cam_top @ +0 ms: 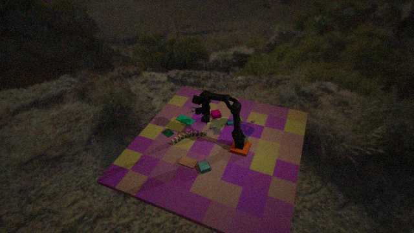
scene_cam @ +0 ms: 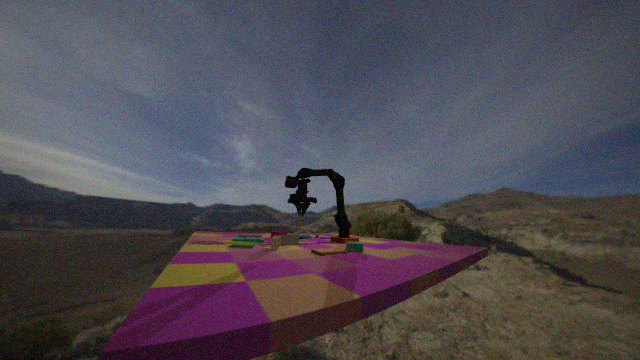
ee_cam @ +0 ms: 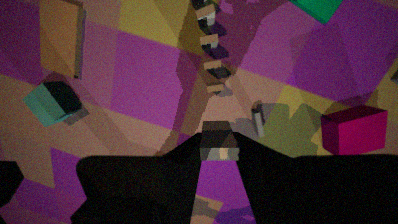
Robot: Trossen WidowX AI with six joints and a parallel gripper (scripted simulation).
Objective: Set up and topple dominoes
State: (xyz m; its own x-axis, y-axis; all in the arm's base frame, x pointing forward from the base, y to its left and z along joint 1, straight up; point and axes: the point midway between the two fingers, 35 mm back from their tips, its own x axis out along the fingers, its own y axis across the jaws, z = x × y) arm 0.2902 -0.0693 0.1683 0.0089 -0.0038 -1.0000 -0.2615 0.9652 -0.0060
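The row of standing dominoes (cam_top: 173,141) (scene_cam: 275,243) (ee_cam: 213,65) curves across the chequered board. It runs up from the middle in the wrist view. My gripper (cam_top: 206,120) (scene_cam: 301,214) (ee_cam: 217,137) is shut on a domino (ee_cam: 219,153), held between the fingertips. It hangs high above the board, off the near end of the row in the wrist view. Another small pale domino (ee_cam: 258,122) is on the board to the right of the fingertips in the wrist view; whether it stands or lies is unclear. The held domino's lower part is hard to make out.
A tan tile (cam_top: 187,162) (ee_cam: 60,40) and a teal block (cam_top: 204,166) (scene_cam: 354,247) (ee_cam: 45,104) lie to one side of the row. A magenta block (cam_top: 216,114) (ee_cam: 361,132), a green tile (cam_top: 185,120) and a dark green tile (cam_top: 168,133) lie on the other side.
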